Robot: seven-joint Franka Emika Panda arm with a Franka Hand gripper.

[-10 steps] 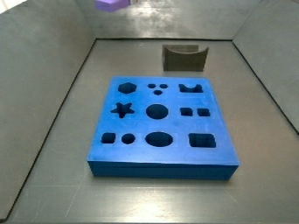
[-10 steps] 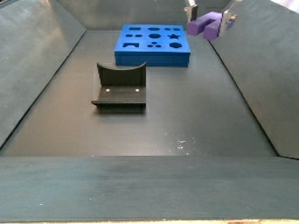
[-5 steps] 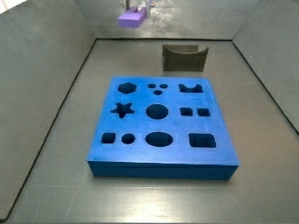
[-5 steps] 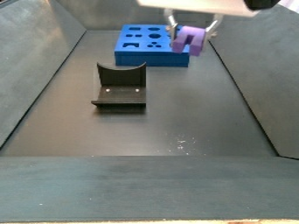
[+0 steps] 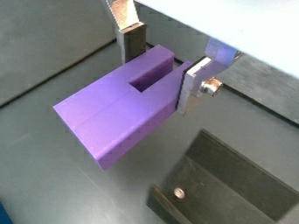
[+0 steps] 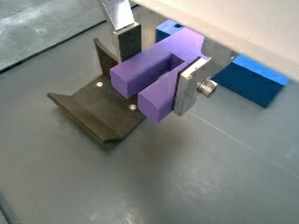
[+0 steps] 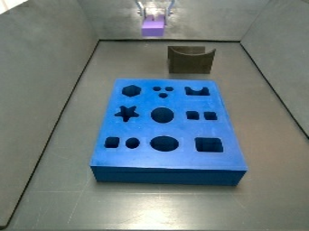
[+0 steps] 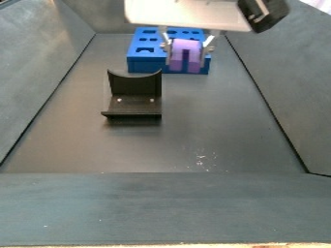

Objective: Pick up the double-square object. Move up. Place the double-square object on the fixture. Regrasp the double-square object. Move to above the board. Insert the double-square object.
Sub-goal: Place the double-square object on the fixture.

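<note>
The light-purple double-square object (image 5: 122, 109) hangs in the air, clamped between the two silver fingers of my gripper (image 5: 163, 63), which is shut on it. In both wrist views the notch in the object's top sits between the pads, object (image 6: 149, 83), gripper (image 6: 159, 63). In both side views the gripper (image 7: 154, 18) (image 8: 189, 41) holds the object (image 7: 154, 27) (image 8: 189, 56) above the floor, close beside the dark fixture (image 7: 190, 60) (image 8: 132, 97). The fixture (image 6: 100, 109) (image 5: 228, 188) lies below and just aside of the object. The blue board (image 7: 163, 126) (image 8: 149, 46) lies flat, its cut-outs open.
Grey sloping walls (image 7: 49, 99) (image 8: 278, 87) enclose the dark floor on both sides. A corner of the board (image 6: 251, 77) shows behind the gripper in a wrist view. A screw (image 5: 179, 193) marks the fixture's base plate.
The gripper has carried the double-square object sideways from the wall side toward the fixture and lower. Its grip has not changed. Board and fixture stayed put.
</note>
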